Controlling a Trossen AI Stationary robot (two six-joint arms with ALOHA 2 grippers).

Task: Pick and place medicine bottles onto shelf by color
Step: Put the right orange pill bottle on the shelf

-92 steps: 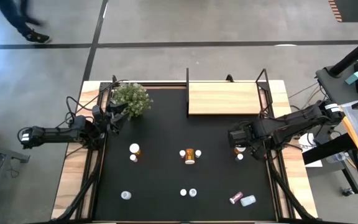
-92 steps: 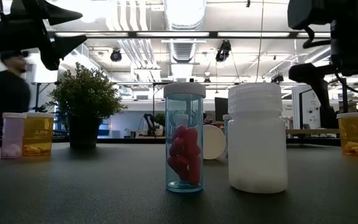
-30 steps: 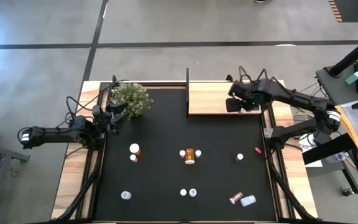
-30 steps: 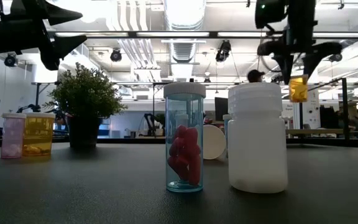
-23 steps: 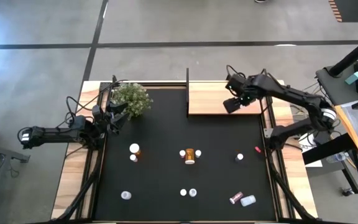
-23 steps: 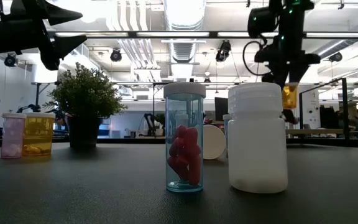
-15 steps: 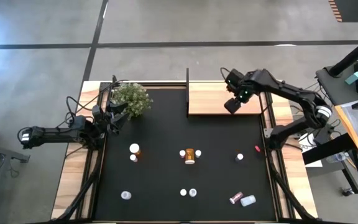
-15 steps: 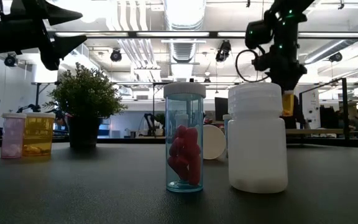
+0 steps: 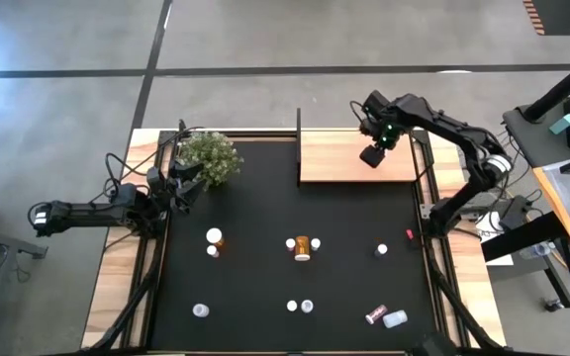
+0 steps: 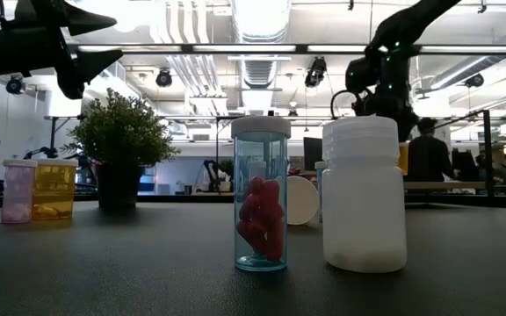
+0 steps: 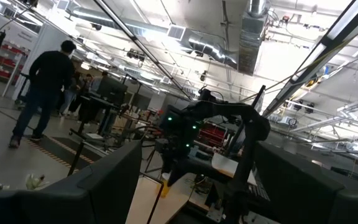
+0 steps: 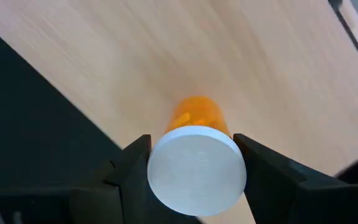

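Orange pill bottle (image 12: 196, 158), white-capped, sits clamped between the right hand's (image 12: 194, 167) fingers by its cap, over the shelf (image 9: 336, 158) board's right part. It looks light, rigid and slick, best gripped on the body. Bare wood lies below; shelf posts stand nearby. Other bottles are scattered on the black bench (image 9: 255, 267). Left hand (image 9: 179, 180) waits by the plant (image 9: 209, 156), fingers apart.
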